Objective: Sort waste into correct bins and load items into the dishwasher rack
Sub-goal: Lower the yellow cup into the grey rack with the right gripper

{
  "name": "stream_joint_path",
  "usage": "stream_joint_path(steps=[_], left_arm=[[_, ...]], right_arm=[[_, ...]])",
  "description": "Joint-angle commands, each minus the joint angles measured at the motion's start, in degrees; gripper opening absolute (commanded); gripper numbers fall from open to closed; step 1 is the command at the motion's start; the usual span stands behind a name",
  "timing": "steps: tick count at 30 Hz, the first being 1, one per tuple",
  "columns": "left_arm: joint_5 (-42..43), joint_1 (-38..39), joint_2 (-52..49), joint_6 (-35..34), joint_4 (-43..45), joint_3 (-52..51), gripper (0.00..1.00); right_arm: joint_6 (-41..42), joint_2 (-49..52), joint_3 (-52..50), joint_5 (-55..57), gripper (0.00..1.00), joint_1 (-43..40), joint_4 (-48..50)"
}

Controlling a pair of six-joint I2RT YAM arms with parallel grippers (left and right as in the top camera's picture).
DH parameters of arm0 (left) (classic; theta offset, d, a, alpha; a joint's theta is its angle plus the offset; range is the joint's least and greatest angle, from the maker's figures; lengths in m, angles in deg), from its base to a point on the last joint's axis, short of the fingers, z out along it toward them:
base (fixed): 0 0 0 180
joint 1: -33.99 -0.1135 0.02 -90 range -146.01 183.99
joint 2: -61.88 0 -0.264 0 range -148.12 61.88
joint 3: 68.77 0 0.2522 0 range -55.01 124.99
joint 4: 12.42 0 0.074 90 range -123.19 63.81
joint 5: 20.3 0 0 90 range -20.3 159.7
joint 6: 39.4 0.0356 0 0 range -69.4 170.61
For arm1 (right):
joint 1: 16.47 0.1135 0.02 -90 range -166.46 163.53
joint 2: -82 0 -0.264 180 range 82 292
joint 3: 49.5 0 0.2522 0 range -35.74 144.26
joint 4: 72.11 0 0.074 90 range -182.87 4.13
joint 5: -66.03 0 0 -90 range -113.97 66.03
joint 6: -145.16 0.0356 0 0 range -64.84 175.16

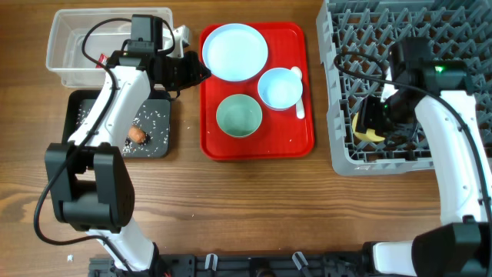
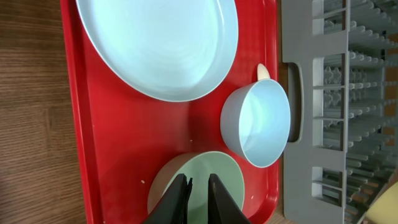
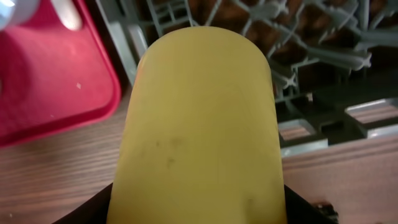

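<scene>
A: surface?
B: wood table. red tray under left gripper jaws, grey rack under right gripper jaws.
A: behind the left jaws?
B: clear tub, black tray, just beside each other, both on the wood.

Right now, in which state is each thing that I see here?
Left gripper: shut, empty.
Right gripper: shut on yellow cup, over dishwasher rack.
Pale blue plate: empty, on red tray.
Blue bowl: upright, empty.
Green bowl: upright, empty.
White spoon: lying beside blue bowl.
Black tray: holds rice grains, orange piece.
</scene>
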State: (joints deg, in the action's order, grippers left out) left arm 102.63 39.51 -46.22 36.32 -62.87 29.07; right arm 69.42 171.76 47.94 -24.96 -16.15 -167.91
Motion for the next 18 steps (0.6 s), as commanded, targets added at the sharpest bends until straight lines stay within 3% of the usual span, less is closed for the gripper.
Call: stream_joint_path(steps=[1,15,18], left_arm=[[-0.70,-0.11,1.60,0.37,-0.02,0.79,0.12],[-0.70,-0.11,1.60,0.37,-0.04,0.79,0.12],[-0.70,-0.11,1.60,0.37,-0.26,0.79,0.13]], right_arm=[[0.87,2.36,-0.07,1.51,0.52,-0.66,-1.29],[0.90,3.69,-7.61,0.48,0.53,-3.72,4.44],[0.70,3.69,-8.09,-0.33,0.58,-3.72,5.14]])
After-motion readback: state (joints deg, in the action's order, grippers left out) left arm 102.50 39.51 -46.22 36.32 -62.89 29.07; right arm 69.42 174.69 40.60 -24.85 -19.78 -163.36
